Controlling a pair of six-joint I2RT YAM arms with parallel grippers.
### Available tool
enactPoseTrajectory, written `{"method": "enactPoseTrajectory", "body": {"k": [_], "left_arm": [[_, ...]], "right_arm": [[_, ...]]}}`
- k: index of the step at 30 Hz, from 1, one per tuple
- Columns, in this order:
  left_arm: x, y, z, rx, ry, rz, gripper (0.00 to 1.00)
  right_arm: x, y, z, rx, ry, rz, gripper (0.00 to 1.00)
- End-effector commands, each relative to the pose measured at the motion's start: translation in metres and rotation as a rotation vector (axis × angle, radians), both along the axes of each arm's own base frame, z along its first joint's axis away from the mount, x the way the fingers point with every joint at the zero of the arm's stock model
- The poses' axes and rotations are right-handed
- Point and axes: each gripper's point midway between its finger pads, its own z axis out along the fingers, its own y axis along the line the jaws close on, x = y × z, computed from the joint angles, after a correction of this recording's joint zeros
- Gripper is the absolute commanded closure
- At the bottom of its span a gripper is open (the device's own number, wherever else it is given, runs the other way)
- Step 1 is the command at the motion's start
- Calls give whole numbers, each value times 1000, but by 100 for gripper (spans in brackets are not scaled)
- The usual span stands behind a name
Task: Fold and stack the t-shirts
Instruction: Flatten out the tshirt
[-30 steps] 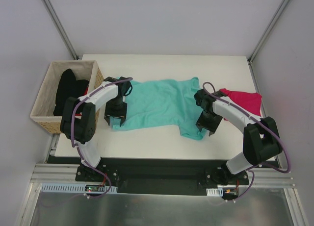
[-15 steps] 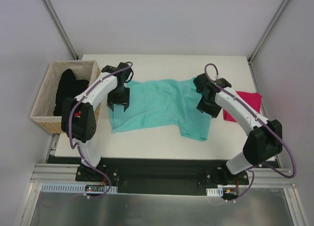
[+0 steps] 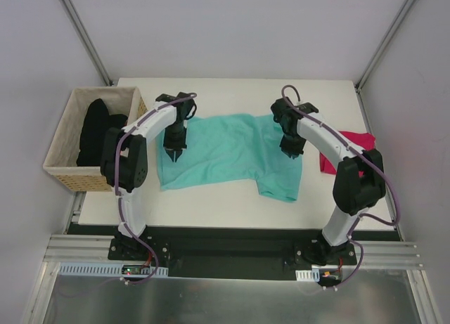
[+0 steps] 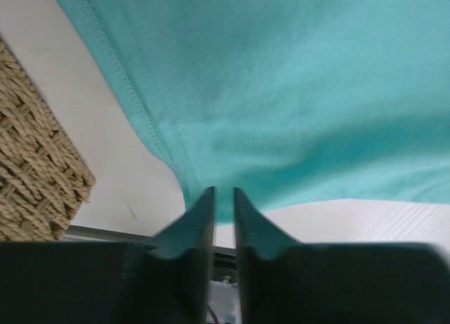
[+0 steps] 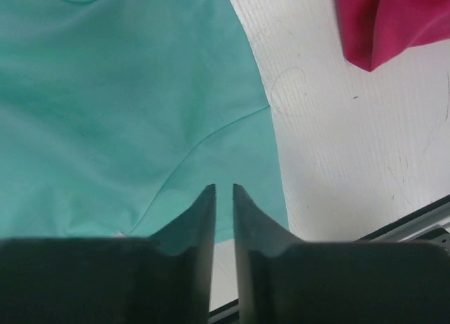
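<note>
Both arms extended forward; left fingers (image 4: pixel 204 218), right fingers (image 5: pixel 204 211) nearly together.
</note>
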Motion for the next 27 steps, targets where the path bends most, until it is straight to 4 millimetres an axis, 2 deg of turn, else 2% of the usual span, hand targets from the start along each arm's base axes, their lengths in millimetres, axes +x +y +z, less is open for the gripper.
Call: {"method": "enactPoseTrajectory", "body": {"k": [1,8,9,13,15,16,17,18,19,20,21,22,23,24,26,27], "left_arm": [[12,-11,6,-22,-16,-30,100],[16,-13,-4,-17,10,-32,100],[14,-14,-9,-17,27,-30,100],[17,-18,-15,-32,21,-13,100],[30,-22,-4,-49,-32,-5,100],[37,-24,1,-52,-56,0,100],[49,-30,12,-79,-100,-4,100],[57,-33,19,-87,-127,-2,100],[63,-35,25,-96,-151,1,100],[76,-40,40,-118,-205,-2,100],[83,-42,46,-121,-230,-1,100],[91,-43,54,-126,-260,2,98],[103,-46,69,-140,-313,2,94],[110,-45,75,-133,-342,9,93],[128,-45,93,-149,-410,25,91],[133,-44,98,-153,-427,29,90]], "right_arm": [[21,1,17,7,-41,44,97],[49,-11,47,-22,-127,53,99],[58,-13,59,-25,-158,66,99],[85,-27,79,-52,-217,71,96],[99,-27,75,-31,-207,85,89],[114,-31,86,-19,-242,103,86],[124,-25,75,15,-218,128,82],[132,-26,77,21,-225,136,77],[147,-27,89,26,-260,159,70],[157,-23,77,49,-236,179,66],[165,-25,78,58,-243,181,59],[173,-25,76,71,-245,192,55],[185,-19,89,102,-285,225,54],[193,-21,77,109,-268,225,48],[207,-16,81,151,-301,249,46],[211,-19,74,163,-298,246,43]]}}
